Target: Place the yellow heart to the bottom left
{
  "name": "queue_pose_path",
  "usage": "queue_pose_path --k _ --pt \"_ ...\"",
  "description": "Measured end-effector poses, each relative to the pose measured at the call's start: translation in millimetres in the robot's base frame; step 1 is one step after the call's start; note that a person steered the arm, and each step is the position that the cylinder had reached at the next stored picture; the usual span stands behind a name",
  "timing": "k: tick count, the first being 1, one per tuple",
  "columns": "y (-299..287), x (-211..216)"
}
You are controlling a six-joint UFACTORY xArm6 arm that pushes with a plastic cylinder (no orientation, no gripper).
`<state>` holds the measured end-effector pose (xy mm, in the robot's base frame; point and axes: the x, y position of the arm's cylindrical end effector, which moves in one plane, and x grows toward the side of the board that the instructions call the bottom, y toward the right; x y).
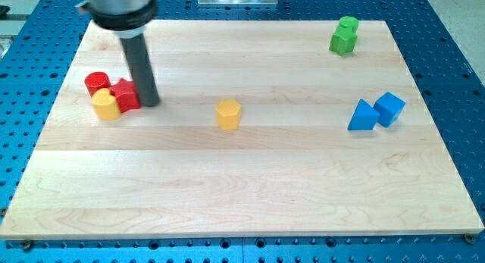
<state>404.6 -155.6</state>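
A yellow heart-shaped block [106,105] sits at the view's left on the wooden board [242,187], touching a red block [126,95] on its right and a red cylinder [96,83] above it. My tip [149,104] rests just right of the red block, close to touching it, and a short way right of the yellow heart. A yellow hexagonal block [228,114] stands alone near the board's middle.
Two green blocks [344,36] sit together at the view's top right. A blue triangular block [363,117] and a blue cube [389,108] touch at the right. The board lies on a blue perforated table [455,81].
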Motion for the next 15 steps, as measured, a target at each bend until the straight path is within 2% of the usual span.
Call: queue_pose_path --k 1,2,3,4,5,6,7,9,10,12,13,14,15 --pt "3.2 -20.2" --pt "-28.5 5.1" --pt "-13.0 9.4" --pt "34.2 19.4" --pt "-11.4 38.2" --pt "-66.3 124.4" --pt "-149.1 136.9" --pt "-101.5 26.1" --pt "-63.6 14.1" --pt "-47.4 105.1" --pt "-41.1 80.2" --pt "-8.9 110.8" --pt "-55.4 150.3"
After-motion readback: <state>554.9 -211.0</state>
